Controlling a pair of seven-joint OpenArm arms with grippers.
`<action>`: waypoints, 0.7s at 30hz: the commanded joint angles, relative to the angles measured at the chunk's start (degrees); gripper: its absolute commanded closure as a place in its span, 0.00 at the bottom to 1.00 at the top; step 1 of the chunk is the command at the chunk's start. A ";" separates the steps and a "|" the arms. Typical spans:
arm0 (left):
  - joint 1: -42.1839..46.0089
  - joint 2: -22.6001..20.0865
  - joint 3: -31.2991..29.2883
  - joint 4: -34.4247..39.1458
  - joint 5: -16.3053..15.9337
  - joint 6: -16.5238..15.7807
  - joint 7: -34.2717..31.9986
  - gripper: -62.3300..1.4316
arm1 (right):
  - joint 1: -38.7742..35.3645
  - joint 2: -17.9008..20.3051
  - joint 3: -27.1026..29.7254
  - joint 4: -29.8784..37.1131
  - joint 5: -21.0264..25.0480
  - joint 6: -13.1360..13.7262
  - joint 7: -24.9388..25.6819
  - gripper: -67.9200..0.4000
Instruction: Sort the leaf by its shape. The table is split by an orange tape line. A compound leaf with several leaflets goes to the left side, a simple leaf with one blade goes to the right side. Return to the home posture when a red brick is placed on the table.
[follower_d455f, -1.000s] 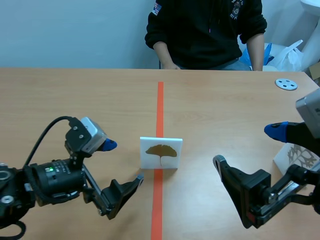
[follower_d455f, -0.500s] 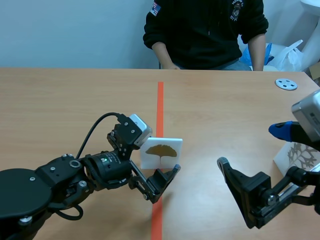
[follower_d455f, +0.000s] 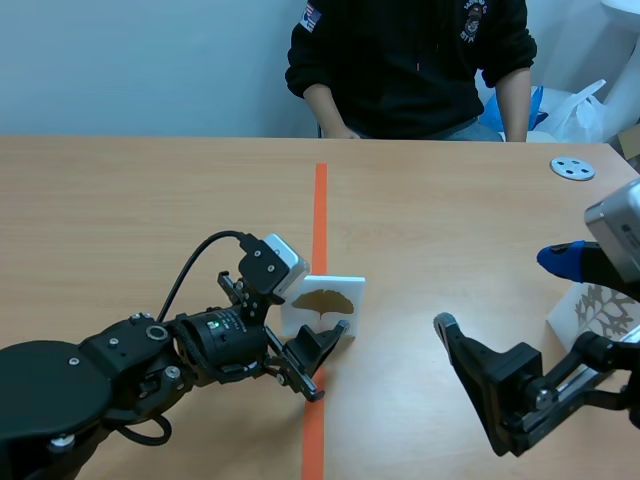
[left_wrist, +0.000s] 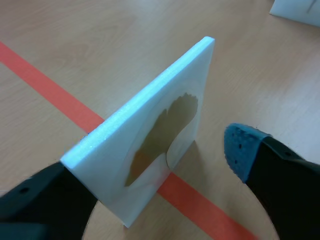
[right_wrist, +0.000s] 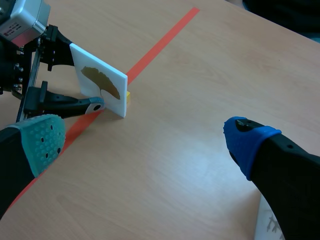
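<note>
**Left gripper (left_wrist: 147, 162): spread wide, straddling the card (left_wrist: 165, 95), not yet gripping.**
The card stands upright between its fingers, on the tape (left_wrist: 50, 90). The blue pad (left_wrist: 240, 150) is clear of the leaf (left_wrist: 167, 125) face, so an uneven close may topple it. Right gripper (right_wrist: 145, 135) is spread and empty.

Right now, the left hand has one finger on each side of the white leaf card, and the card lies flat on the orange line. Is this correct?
No: the card stands upright on the orange line, not flat, as the scene view shows. The left hand does have one finger on each side of it.
</note>
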 joint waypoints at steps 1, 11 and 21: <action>-0.39 0.15 -0.04 0.81 -0.42 0.28 -0.96 0.45 | 0.52 0.63 0.28 0.68 0.59 -0.02 1.27 0.00; -0.39 0.09 -0.04 0.81 -0.42 1.97 -0.76 0.83 | 0.52 0.63 0.28 0.68 0.59 -0.02 1.29 0.00; -0.33 -0.98 -0.07 2.97 -2.29 0.83 0.70 0.91 | 0.52 0.63 0.28 0.68 0.59 -0.02 1.51 0.00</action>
